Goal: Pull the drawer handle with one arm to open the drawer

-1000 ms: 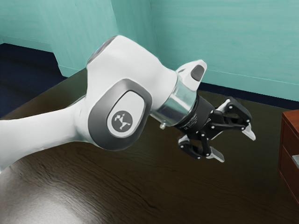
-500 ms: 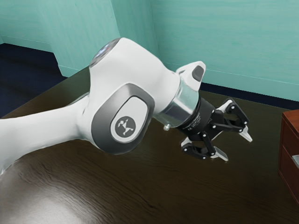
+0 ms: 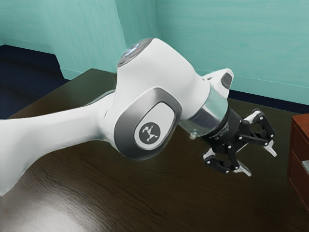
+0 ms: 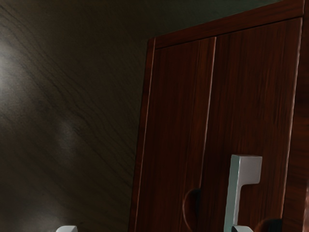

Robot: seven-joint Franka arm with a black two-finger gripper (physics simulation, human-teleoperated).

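A reddish-brown wooden drawer cabinet (image 3: 299, 154) stands on the dark table at the exterior view's right edge. A sliver of its grey handle (image 3: 305, 166) shows there. My black gripper (image 3: 259, 161) hangs open above the table, a short way to the exterior view's left of the cabinet, pointing at it with nothing between its fingers. In the wrist view the cabinet front (image 4: 178, 121) lies straight ahead of the hand. It has two panels split by a seam, and the pale bar handle (image 4: 241, 188) sits on one panel. Two pale fingertips (image 4: 66, 228) peek in at the edge.
The dark wood-grain table (image 3: 145, 203) stretches under the arm. Teal walls (image 3: 241, 38) rise behind it, and a dark floor (image 3: 24, 72) lies off the table's far edge at the exterior view's left.
My arm has reached toward the exterior view's right and slightly down, carrying the gripper closer to the cabinet. The fingers have stayed open.
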